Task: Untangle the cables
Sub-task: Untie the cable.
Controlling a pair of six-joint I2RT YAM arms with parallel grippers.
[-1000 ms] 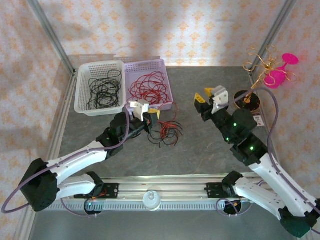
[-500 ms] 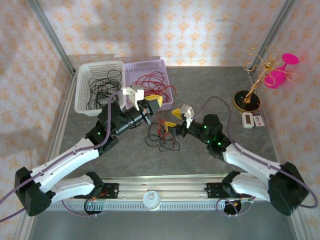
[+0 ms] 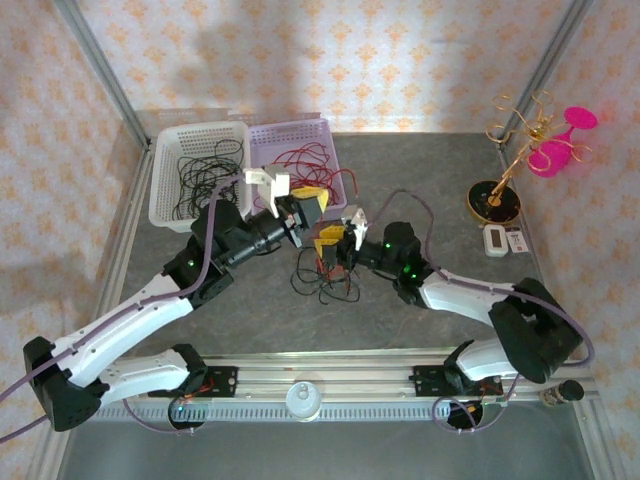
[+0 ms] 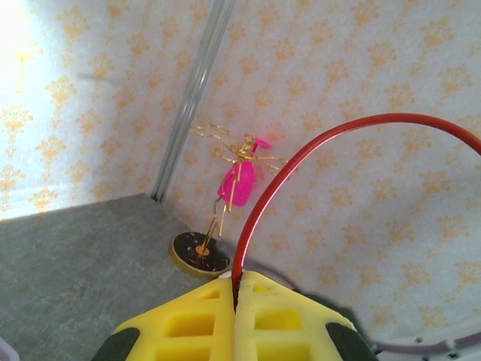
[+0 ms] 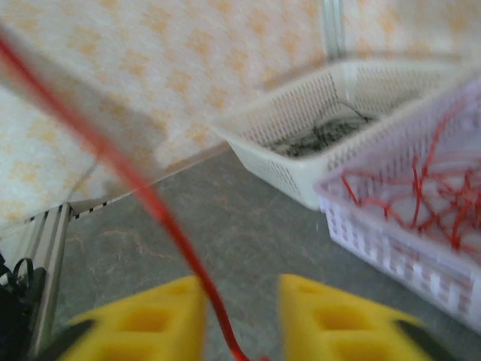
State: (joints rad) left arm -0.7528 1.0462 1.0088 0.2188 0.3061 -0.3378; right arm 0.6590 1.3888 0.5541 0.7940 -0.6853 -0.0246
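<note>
The left hand (image 4: 235,293) is clamped shut on a red cable (image 4: 301,143) that arcs up from its fingertips. The right hand (image 5: 242,316) stands partly open, with a red strand (image 5: 173,226) passing between its fingers. Both hover over the tangled cables (image 3: 325,275) mid-surface (image 3: 300,325), which is bare nearer. Beyond them, a white basket (image 3: 160,200) and a lilac basket (image 3: 290,128) sit in the far-left corner.

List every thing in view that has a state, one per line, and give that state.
Left end effector: shut on a red cable.
Right end effector: open, red strand between its fingers.
White basket: holds black cables.
Lilac basket: holds red cables.
Table pile: red and black, tangled.
</note>
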